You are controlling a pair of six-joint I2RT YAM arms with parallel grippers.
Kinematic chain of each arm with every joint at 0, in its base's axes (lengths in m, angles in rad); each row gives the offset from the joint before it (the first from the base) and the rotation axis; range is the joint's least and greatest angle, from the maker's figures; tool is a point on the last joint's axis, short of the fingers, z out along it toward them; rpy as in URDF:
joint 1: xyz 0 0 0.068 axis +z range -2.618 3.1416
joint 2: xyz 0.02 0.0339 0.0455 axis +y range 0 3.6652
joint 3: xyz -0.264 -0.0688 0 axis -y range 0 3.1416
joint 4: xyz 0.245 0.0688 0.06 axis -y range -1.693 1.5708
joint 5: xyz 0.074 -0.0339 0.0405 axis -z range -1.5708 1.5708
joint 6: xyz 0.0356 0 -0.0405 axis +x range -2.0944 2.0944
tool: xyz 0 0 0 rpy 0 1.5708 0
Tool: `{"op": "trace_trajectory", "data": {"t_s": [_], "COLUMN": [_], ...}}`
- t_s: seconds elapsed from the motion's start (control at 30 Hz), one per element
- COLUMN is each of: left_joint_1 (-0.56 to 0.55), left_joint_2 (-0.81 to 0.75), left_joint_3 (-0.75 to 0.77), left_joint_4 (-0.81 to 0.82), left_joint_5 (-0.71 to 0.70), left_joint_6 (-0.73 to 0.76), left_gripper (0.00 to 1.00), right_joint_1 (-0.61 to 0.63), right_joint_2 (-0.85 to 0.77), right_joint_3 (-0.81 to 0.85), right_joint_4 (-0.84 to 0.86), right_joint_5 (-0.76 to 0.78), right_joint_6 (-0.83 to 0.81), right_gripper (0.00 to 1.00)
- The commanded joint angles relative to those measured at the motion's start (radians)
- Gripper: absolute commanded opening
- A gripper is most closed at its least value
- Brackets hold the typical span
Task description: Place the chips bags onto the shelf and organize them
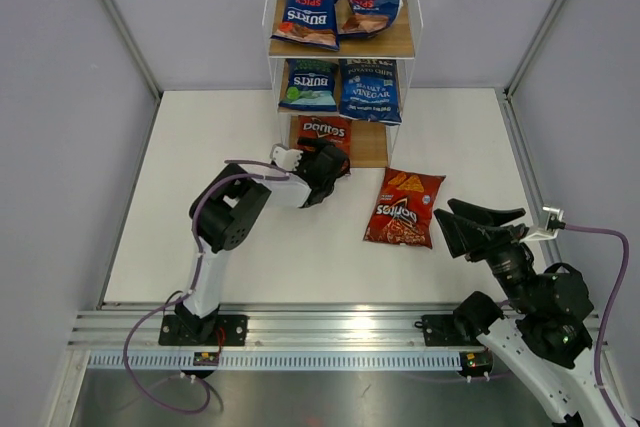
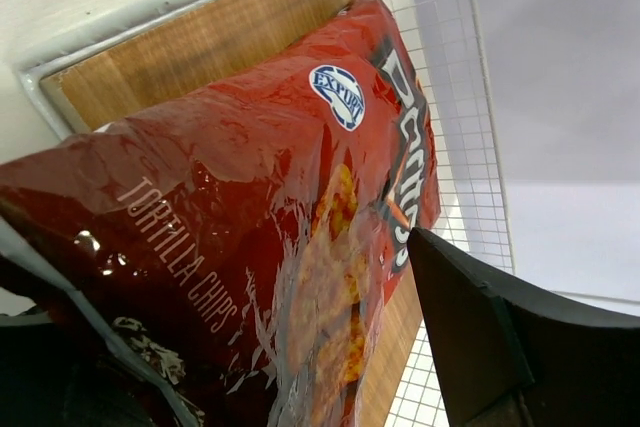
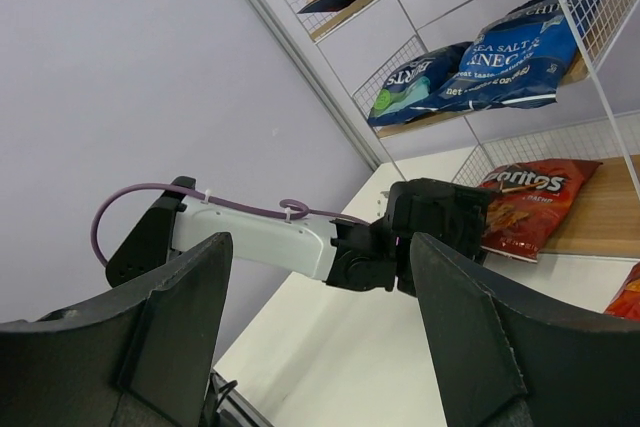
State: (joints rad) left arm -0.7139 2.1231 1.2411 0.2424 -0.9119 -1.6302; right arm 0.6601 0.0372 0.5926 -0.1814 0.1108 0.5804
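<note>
Left fingers [image 2: 500, 347] straddle Doritos bag [image 2: 260, 207]; right fingers [image 3: 490, 347] wide.

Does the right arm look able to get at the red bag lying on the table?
Probably yes. The red bag lies flat on the table beside the open right gripper, with nothing between them; the left gripper is away at the shelf.

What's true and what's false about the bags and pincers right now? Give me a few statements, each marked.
1. A Doritos bag lies on the table. True.
2. The top tier holds three bags. False: it holds two.
3. The right pincer is open and empty. True.
4. The Sea Salt & Vinegar bag sits on the bottom tier. False: it is one level up, beside a Burts bag.
5. The left pincer is at the second Doritos bag on the bottom tier. True.
</note>
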Motion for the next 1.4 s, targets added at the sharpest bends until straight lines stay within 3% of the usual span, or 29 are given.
{"op": "trace_trajectory", "data": {"t_s": [0.0, 0.1, 0.2, 0.23, 1.03, 1.2, 1.37], "left_joint_1": [0.005, 0.004, 0.004, 0.004, 0.005, 0.005, 0.002], "left_joint_2": [-0.023, -0.025, -0.026, -0.026, -0.127, -0.172, -0.193], "left_joint_3": [0.043, 0.055, 0.096, 0.112, 0.043, 0.017, -0.006], "left_joint_4": [-0.189, -0.265, -0.400, -0.423, -0.526, -0.509, -0.462], "left_joint_5": [0.008, 0.022, 0.022, 0.019, 0.139, 0.130, 0.136], "left_joint_6": [-0.071, -0.117, -0.174, -0.184, -0.169, -0.142, -0.089], "left_gripper": [0.81, 0.82, 0.98, 0.99, 0.99, 0.99, 0.99], "right_joint_1": [0.003, 0.004, 0.003, 0.003, 0.004, 0.003, 0.003], "right_joint_2": [-0.014, -0.016, -0.019, -0.020, -0.008, 0.128, 0.285], "right_joint_3": [0.015, 0.019, 0.023, 0.023, 0.022, 0.036, 0.013], "right_joint_4": [0.011, 0.003, -0.003, -0.004, -0.046, -0.142, -0.103], "right_joint_5": [-0.006, -0.002, 0.000, 0.000, 0.012, 0.082, 0.011], "right_joint_6": [0.012, 0.007, 0.009, 0.007, 0.018, 0.021, 0.013], "right_gripper": [0.80, 0.80, 0.80, 0.80, 0.79, 0.78, 0.79]}}
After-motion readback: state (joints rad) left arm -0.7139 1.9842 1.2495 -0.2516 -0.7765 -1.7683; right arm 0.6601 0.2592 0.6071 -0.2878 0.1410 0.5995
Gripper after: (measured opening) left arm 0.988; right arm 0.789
